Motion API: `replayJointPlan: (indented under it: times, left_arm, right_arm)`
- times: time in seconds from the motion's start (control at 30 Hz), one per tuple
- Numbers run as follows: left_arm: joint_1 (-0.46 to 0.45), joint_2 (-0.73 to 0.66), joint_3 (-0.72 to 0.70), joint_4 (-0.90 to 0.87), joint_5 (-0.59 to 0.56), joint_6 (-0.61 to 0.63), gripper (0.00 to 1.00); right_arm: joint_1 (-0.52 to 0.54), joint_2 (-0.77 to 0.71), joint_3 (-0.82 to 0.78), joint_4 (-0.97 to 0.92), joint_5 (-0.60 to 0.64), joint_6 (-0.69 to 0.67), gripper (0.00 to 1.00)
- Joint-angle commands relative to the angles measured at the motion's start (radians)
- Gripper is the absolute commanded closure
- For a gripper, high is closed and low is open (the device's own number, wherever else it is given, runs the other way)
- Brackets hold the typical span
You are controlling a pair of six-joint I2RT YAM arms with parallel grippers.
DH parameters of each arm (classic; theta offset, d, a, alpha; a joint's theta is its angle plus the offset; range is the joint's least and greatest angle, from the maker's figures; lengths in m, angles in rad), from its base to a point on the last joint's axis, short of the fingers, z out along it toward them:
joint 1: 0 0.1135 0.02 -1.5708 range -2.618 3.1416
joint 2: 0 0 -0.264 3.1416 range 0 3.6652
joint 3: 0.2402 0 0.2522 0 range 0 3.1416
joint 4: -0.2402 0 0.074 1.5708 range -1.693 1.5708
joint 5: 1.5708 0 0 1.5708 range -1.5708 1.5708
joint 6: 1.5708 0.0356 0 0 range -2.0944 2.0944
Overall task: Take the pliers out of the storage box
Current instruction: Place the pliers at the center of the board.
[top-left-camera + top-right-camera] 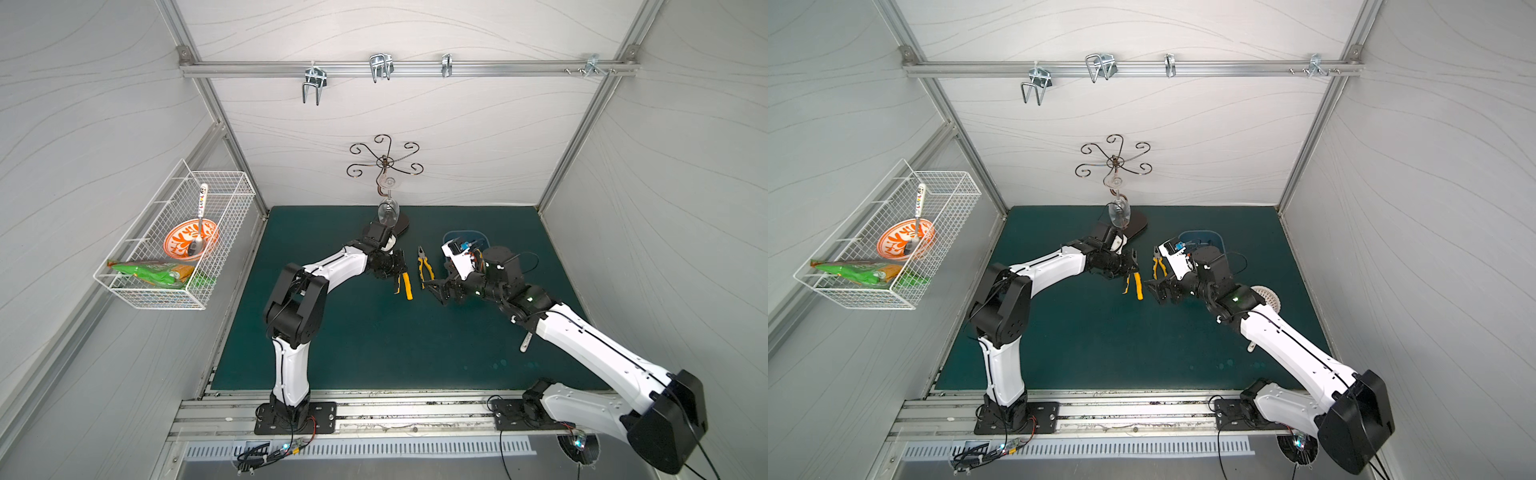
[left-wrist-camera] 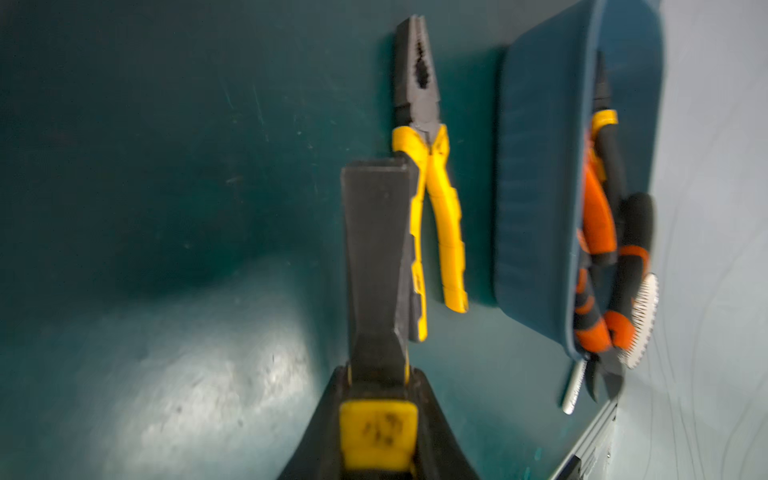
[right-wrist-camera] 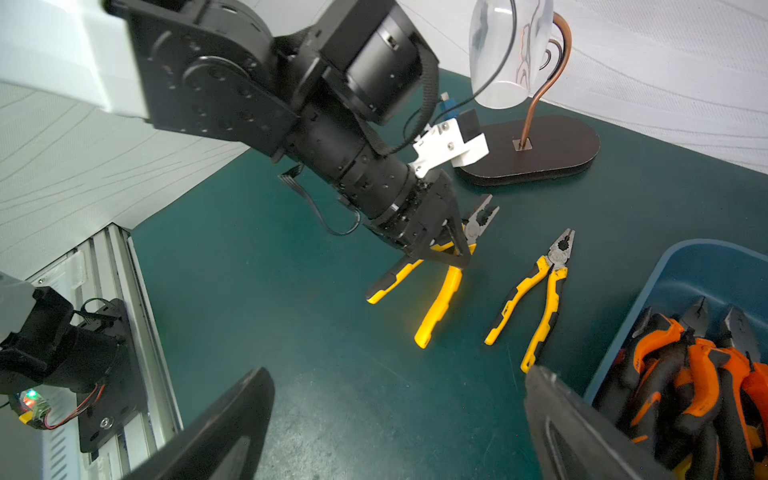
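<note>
Seen from above, with the back wall at 12 o'clock, a dark green mat (image 1: 374, 353) carries the work. Near its centre the left gripper (image 3: 457, 253) is clamped tight on yellow-handled pliers (image 3: 440, 299), gripping just behind the pivot; the handles splay apart and slope down to the mat. Whether they touch it cannot be told. A second yellow pair (image 3: 536, 299) lies flat just beside them at 3 o'clock, nose toward 12. The blue storage box (image 3: 681, 282) sits at 2 o'clock from that pair, holding a tangle of orange-handled pliers (image 3: 685, 374). The right gripper (image 3: 395, 382) hangs with its jaws spread wide and empty, near the loose pair's handle tips, between the mat's centre and the box.

The step in hand looks like setting the held pair down. It is best lowered until both handles rest flat, parallel to its neighbour and apart from it, before the jaws let go. A glass stand (image 3: 540, 153) at 12 o'clock is close, so the wrist should lift away toward 6.
</note>
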Motion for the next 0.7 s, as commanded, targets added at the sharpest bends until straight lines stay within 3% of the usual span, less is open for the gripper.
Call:
replayJointPlan:
  times: [0.0,0.3,0.57,0.67]
  left_arm:
    - [0.007,0.058,0.126,0.018,0.025,0.002,1.0]
    - [0.027,0.209,0.282,-0.062,0.053,0.008,0.99]
    - [0.058,0.254,0.306,-0.081,0.081,-0.013,0.67]
    - [0.062,0.264,0.308,-0.081,0.084,-0.014,0.59]
  right_arm:
    - [0.01,0.011,-0.013,-0.009,-0.009,-0.012,0.01]
    - [0.01,0.031,-0.024,-0.013,0.028,-0.005,0.01]
    - [0.01,0.043,0.003,-0.041,0.074,-0.007,0.01]
    - [0.01,0.047,0.017,-0.05,0.092,-0.011,0.01]
